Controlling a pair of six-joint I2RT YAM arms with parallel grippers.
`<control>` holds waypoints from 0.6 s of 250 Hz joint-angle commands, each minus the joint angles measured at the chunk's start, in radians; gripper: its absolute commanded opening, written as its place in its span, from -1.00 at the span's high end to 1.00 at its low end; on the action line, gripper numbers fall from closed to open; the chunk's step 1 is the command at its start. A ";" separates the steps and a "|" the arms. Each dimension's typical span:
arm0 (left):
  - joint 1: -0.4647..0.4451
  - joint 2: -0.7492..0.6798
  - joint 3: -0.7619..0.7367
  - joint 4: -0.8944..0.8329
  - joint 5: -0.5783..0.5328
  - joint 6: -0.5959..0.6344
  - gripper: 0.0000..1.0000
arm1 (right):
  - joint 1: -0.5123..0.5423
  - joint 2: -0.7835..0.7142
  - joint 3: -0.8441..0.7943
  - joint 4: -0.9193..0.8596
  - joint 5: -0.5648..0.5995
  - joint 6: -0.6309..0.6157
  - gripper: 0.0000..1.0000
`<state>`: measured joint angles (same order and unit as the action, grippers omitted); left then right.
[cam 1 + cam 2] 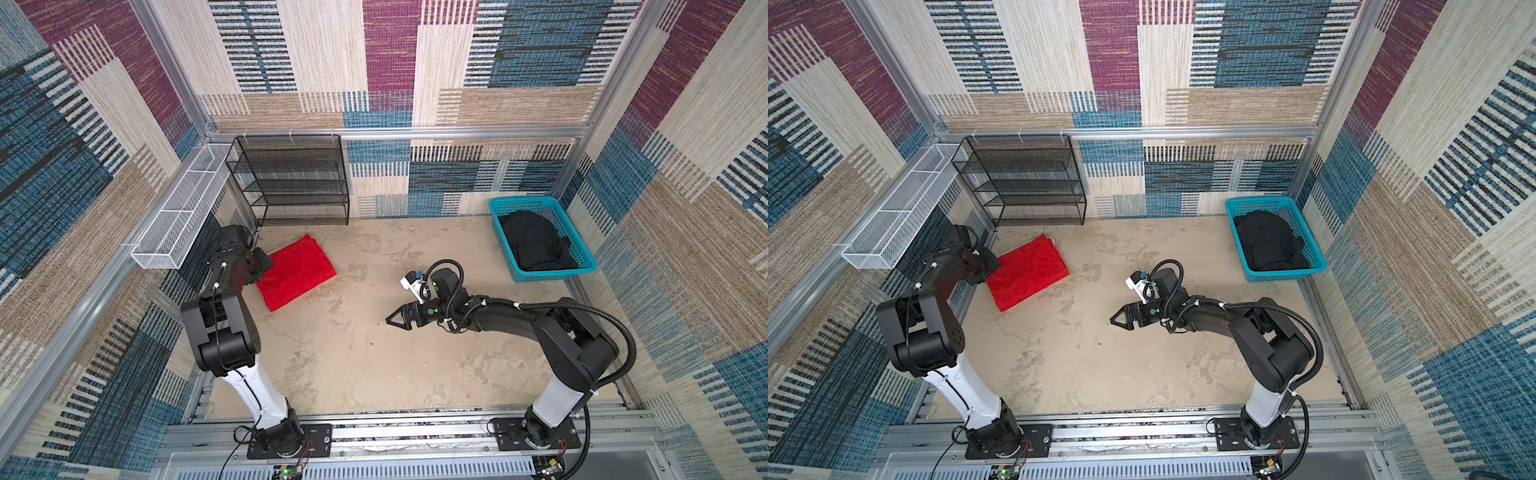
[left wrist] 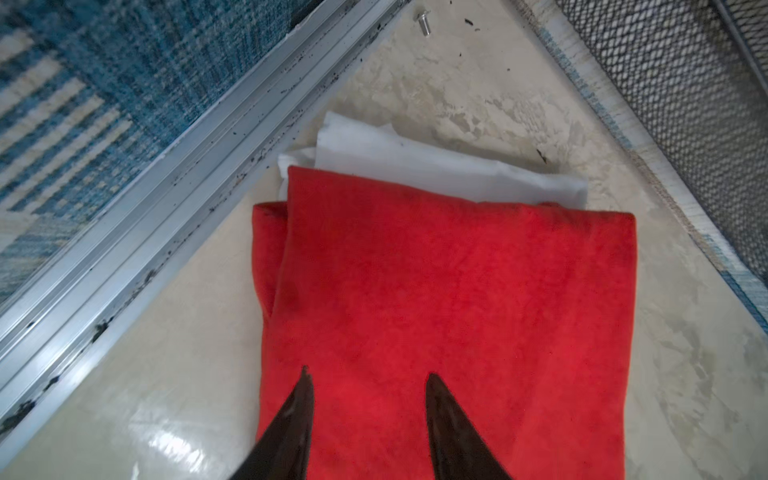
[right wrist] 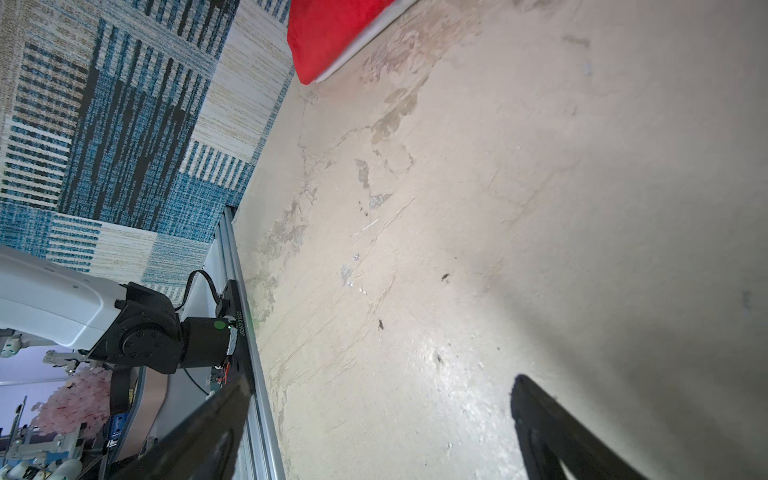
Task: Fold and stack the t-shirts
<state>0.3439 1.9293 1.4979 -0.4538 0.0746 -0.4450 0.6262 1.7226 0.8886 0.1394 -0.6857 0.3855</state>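
A folded bright red t-shirt (image 1: 297,272) (image 1: 1027,272) lies on the beige floor at the back left. Under it is a folded white t-shirt (image 2: 436,170), its edge sticking out at the far end and along one side (image 3: 361,37). My left gripper (image 2: 368,374) (image 1: 262,262) is open over the near left end of the red shirt (image 2: 457,291), with only flat cloth below its fingers. A black t-shirt (image 1: 534,241) (image 1: 1268,241) lies crumpled in the teal basket. My right gripper (image 1: 392,322) (image 1: 1115,321) (image 3: 382,382) is wide open and empty over bare floor mid-table.
The teal basket (image 1: 552,274) stands at the back right. A black mesh shelf (image 1: 291,178) stands against the back wall, and a white wire tray (image 1: 183,212) hangs on the left wall. An aluminium rail (image 2: 166,199) runs close beside the shirt stack. A small metal bolt (image 2: 424,18) lies near it.
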 commanded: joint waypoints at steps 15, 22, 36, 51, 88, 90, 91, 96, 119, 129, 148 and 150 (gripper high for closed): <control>0.000 0.122 0.109 0.036 -0.088 0.021 0.09 | 0.000 0.045 0.033 0.050 0.018 0.013 -0.98; 0.000 0.148 0.128 0.039 -0.091 0.025 0.09 | -0.001 0.057 0.039 0.052 0.016 0.015 -0.98; 0.000 0.205 0.179 0.017 -0.095 0.027 0.08 | -0.001 0.077 0.046 0.053 0.014 0.018 -0.98; 0.000 0.267 0.243 -0.027 -0.098 0.035 0.08 | -0.002 0.097 0.054 0.055 0.011 0.020 -0.98; 0.000 0.346 0.308 -0.063 -0.122 0.040 0.08 | -0.001 0.136 0.063 0.063 0.004 0.029 -0.98; 0.000 0.348 0.309 -0.062 -0.121 0.039 0.08 | -0.002 0.137 0.064 0.064 0.003 0.030 -0.98; 0.000 0.348 0.310 -0.063 -0.120 0.040 0.07 | -0.001 0.138 0.064 0.064 0.002 0.030 -0.98; 0.000 0.351 0.312 -0.062 -0.117 0.040 0.08 | -0.002 0.144 0.066 0.065 -0.001 0.032 -0.98; 0.000 0.342 0.302 -0.052 -0.100 0.040 0.08 | -0.001 0.156 0.074 0.068 -0.012 0.037 -0.98; 0.000 0.326 0.297 -0.049 -0.086 0.039 0.08 | -0.001 0.159 0.079 0.065 -0.015 0.036 -0.98; -0.002 0.278 0.277 -0.029 -0.062 0.034 0.06 | -0.001 0.147 0.089 0.053 -0.004 0.029 -0.98; -0.002 0.272 0.275 -0.027 -0.058 0.033 0.06 | -0.002 0.145 0.091 0.052 -0.002 0.028 -0.98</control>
<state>0.3443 2.2593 1.7927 -0.4847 -0.0204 -0.4332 0.6243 1.8774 0.9619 0.1658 -0.6807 0.4122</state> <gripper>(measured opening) 0.463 0.989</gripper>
